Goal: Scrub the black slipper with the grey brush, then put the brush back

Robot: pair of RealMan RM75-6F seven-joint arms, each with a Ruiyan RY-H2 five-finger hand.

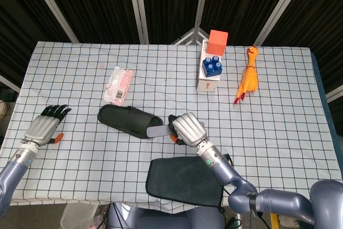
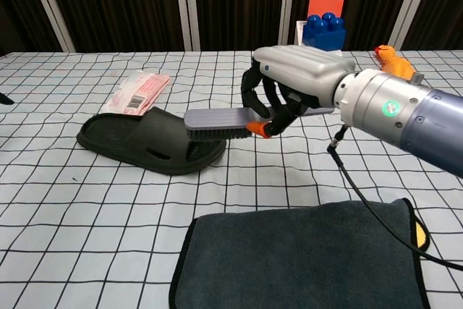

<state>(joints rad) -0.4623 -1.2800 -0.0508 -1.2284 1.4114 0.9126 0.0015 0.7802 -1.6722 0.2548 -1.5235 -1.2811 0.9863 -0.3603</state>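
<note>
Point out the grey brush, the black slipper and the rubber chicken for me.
grey brush [image 2: 217,116], chest view, on the flat back of its head.
black slipper [image 1: 120,116], head view, on the strap over the foot.
rubber chicken [image 1: 248,80], head view, on its orange body.

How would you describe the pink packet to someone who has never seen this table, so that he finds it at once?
Start from the black slipper near the middle of the checked table. Just behind its left end, toward the table's far side, lies the packet, flat on the cloth. It is the only pink thing, thin and soft, with a white label.
</note>
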